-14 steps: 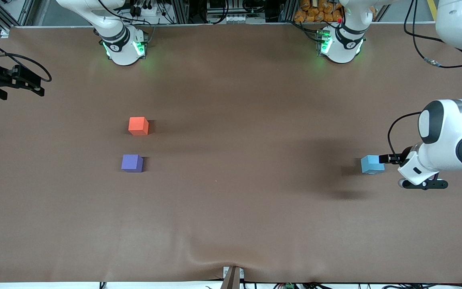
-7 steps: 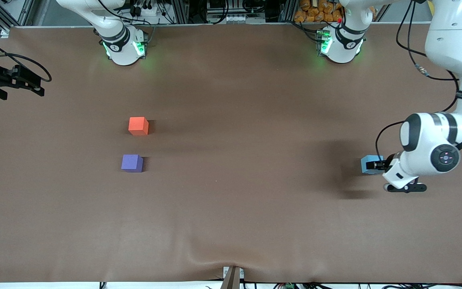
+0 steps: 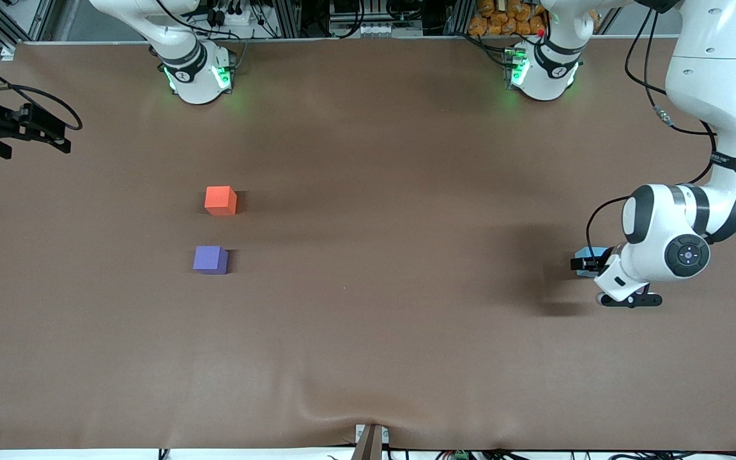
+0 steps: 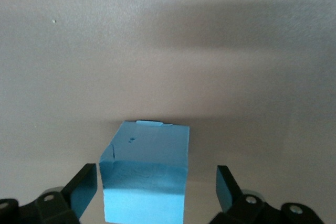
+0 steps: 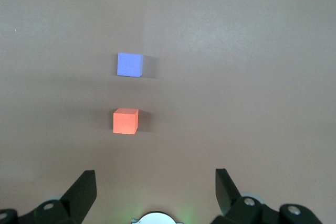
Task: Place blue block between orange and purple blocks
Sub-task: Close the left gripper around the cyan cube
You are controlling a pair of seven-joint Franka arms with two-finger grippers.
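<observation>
**Now: left claw straddling blue block, not gripping**

Blue block [image 4: 144,174] sits on the counter [image 3: 368,332] at the left arm's end, between the spread fingers of the left claw [image 4: 157,187], gaps both sides. Left arm bent low, wrist angled down. Orange block [image 3: 220,200] and purple block [image 3: 210,260] well apart. Right claw [image 5: 156,190] waits high, wide open, empty.

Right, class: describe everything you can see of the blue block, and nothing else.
The blue block is a small light sky-blue cube with a matte, foam-like look. One upper edge shows a small nick and a fine crack. It sits flat on the brown table, toward the left arm's end. The left end effector is open around it, one finger on each side with a gap showing, so nothing grips it yet. In the front view the arm hides most of it.
</observation>
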